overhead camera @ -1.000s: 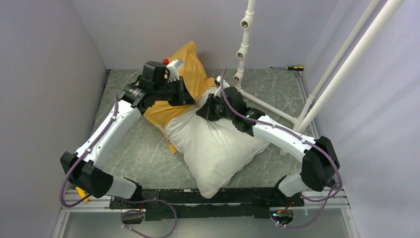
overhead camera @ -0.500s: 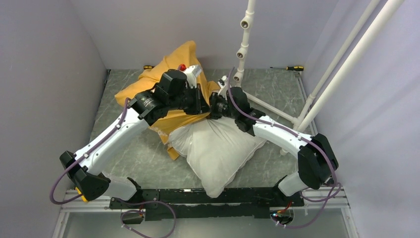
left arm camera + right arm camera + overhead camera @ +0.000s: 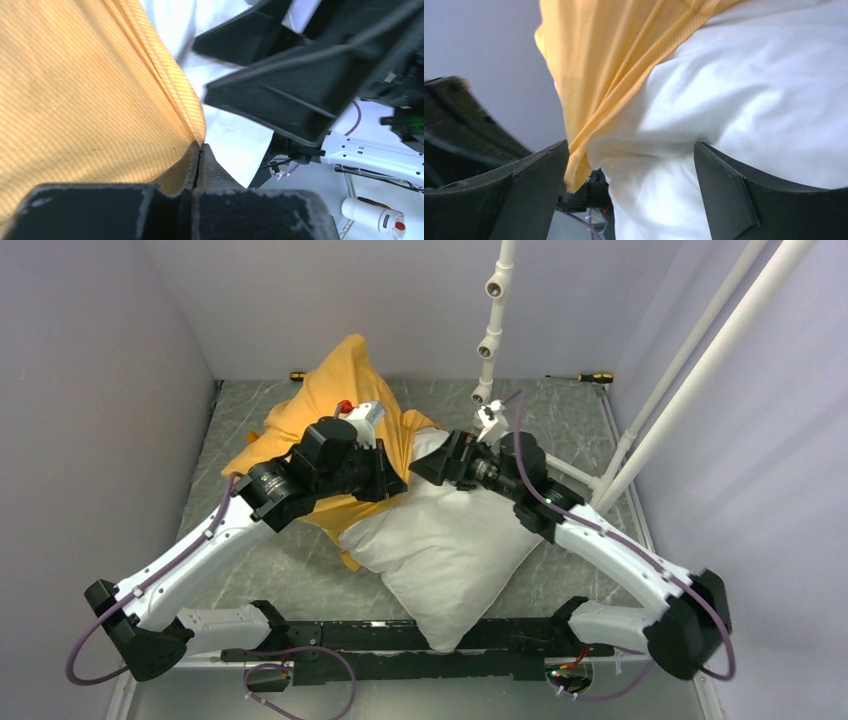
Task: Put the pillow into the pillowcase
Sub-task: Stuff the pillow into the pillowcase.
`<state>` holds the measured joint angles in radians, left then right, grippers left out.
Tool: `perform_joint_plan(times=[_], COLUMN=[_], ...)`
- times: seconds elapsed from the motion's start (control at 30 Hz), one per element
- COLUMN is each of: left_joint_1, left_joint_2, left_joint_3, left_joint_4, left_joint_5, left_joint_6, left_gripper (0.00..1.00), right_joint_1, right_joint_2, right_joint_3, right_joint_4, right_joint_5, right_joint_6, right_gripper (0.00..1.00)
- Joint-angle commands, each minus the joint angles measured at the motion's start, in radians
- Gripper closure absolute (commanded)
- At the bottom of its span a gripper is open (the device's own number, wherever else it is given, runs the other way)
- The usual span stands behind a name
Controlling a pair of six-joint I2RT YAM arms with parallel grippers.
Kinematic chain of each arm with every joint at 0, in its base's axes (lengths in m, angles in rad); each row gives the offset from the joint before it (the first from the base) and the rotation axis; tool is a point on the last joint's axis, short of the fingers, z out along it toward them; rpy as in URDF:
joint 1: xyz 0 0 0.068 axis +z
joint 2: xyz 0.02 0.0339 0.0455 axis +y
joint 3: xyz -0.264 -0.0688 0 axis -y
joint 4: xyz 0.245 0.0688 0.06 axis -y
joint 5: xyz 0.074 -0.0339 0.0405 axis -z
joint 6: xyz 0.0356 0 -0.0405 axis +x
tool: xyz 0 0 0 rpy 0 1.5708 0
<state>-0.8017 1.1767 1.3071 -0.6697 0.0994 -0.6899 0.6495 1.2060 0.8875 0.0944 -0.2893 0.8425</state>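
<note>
Pillow first: it lies slantwise across the table. Its near corner reaches the rail where the arms are bolted, and its far end is tucked just under the edge of the pillowcase. Most of its white bulk is bare, so I judge the task barely begun. Against a second ago it has settled a little lower and flatter, with the pinched peak at its far end gone.

The pillowcase has changed more. It is held at about the same height and drawn towards the front, and its orange cloth spreads wider over the far left of the table than before. The left wrist view shows its hem hanging right beside the white fabric.

The left claw is clamped flat on a fold of that orange hem, as it was in the earlier pictures, and it has carried the hem level, towards the front.

The right claw is what has just changed. A second ago it was closed on the pillow's far end; now its fingers stand wide apart, with the pillow bulging between them but not pinched. That release probably frees it to take a new hold lower down, or on the hem, for the next push.
</note>
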Motion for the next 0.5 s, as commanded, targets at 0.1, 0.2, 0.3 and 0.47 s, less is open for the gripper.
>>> perform_joint_plan(times=[0.1,0.2,0.3,0.47], left_joint_1=[0.077,0.136,0.179,0.224], left_joint_2=[-0.033,-0.021,-0.002,0.023], left_joint_3=[0.006,0.012,0.025,0.037], left_joint_4=[0.019,0.030,0.027,0.025], left_joint_5=[0.174,0.222,0.265,0.315], left_joint_6=[-0.047,-0.051,-0.051,-0.051], left_gripper=[1.00,1.00,1.00,1.00], right_joint_1=[0.201,0.383,0.540,0.734], right_joint_2=[-0.131,-0.069,0.006,0.224], right_joint_3=[0.112,0.160,0.177,0.228], right_joint_4=[-0.345,-0.447,-0.454,-0.426], right_joint_5=[0.296,0.551,0.776,1.081], right_joint_6=[-0.240,-0.293,-0.338,-0.444], right_gripper=[0.01,0.01,0.01,0.01])
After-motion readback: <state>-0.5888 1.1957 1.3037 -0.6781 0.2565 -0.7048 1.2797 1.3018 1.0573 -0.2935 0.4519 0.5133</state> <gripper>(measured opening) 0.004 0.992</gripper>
